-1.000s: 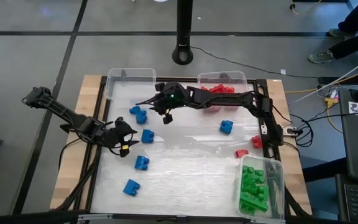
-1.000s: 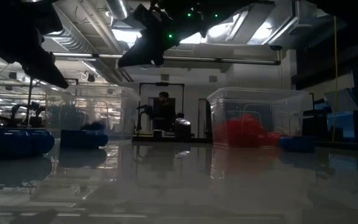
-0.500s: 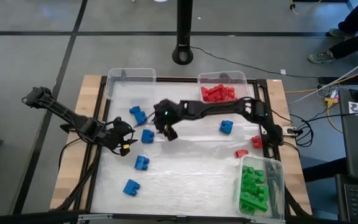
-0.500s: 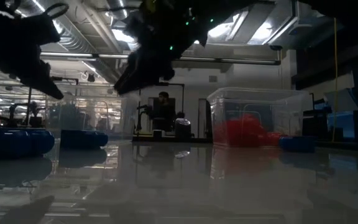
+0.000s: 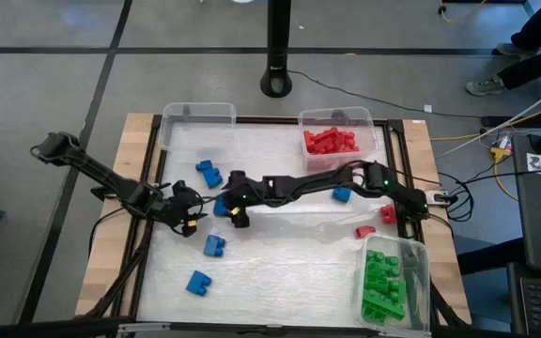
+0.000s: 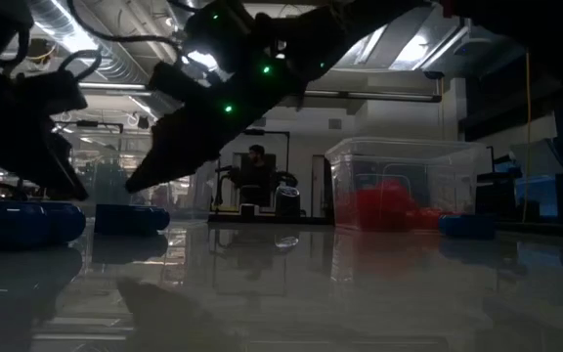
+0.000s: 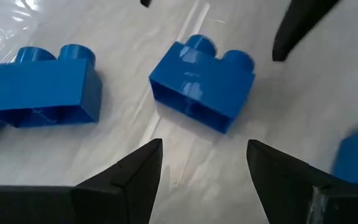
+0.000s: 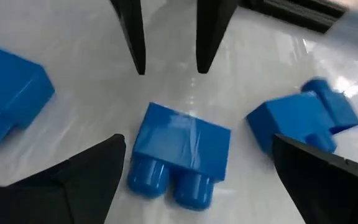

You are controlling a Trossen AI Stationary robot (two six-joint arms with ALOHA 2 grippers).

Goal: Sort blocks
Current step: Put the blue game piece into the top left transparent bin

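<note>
Fingers of both grippers stand open and empty by one blue block (image 7: 202, 85) near the table's left-middle: right gripper (image 8: 194, 180) is still above it, left gripper (image 7: 201, 168) faces its long side.

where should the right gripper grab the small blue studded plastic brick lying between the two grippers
Across the two short ends of the blue studded plastic brick, coming from above. It lies on its side with both studs pointing sideways, and the open right gripper is still above it. The left gripper faces it from opposite.
</note>
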